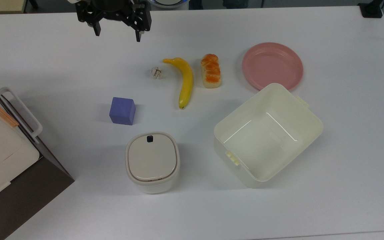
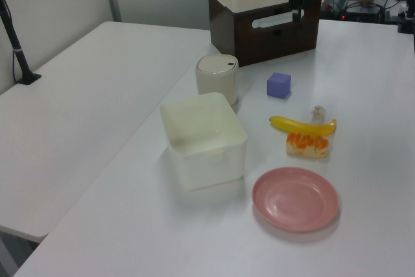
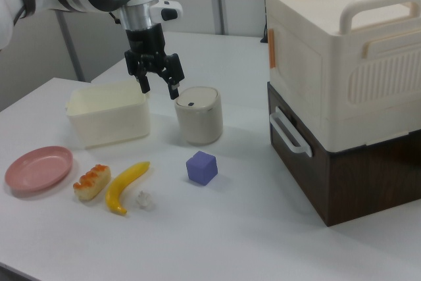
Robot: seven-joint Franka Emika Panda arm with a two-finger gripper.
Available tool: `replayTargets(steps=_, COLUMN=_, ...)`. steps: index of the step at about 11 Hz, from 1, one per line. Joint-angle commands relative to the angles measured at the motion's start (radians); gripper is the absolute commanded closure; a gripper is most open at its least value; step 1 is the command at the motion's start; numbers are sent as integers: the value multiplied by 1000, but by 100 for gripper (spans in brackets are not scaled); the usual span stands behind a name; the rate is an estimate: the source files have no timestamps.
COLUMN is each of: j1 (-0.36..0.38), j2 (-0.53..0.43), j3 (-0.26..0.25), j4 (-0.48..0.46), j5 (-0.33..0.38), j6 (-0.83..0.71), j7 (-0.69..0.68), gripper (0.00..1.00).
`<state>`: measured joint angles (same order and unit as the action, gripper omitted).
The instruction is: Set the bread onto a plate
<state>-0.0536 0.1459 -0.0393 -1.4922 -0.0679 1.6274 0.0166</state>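
Note:
The bread [image 1: 211, 70] is a small loaf with an orange-brown segmented top, lying flat on the white table beside a yellow banana [image 1: 185, 81]. In the left view the bread [image 2: 307, 145] sits just behind the plate [image 2: 296, 198]. The pink round plate [image 1: 272, 65] lies bare, to the bread's right in the top view. My gripper [image 1: 118, 33] hangs above the table's far edge, well to the bread's upper left in the top view, open and holding nothing. In the right view the gripper [image 3: 160, 87] hovers above the table, far from the bread [image 3: 91, 181] and the plate [image 3: 38, 168].
A large cream tub [image 1: 312, 113] stands open just in front of the plate. A lidded cream canister [image 1: 152, 161], a purple cube [image 1: 122, 111] and a small crumpled clear scrap [image 1: 157, 72] are also on the table. A big cream-and-brown box [image 3: 342, 83] fills one end.

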Motion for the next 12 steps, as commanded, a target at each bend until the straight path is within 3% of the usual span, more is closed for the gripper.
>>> replayTargets(steps=1, j1=8, j2=-2, j3=2, j4=-14, j5=11, j6=12, j7=9, gripper=0)
replayTargets(steps=12, j1=4, j2=-5, j3=4, j4=-28, j5=20, j6=-3, j7=-17, gripper=0)
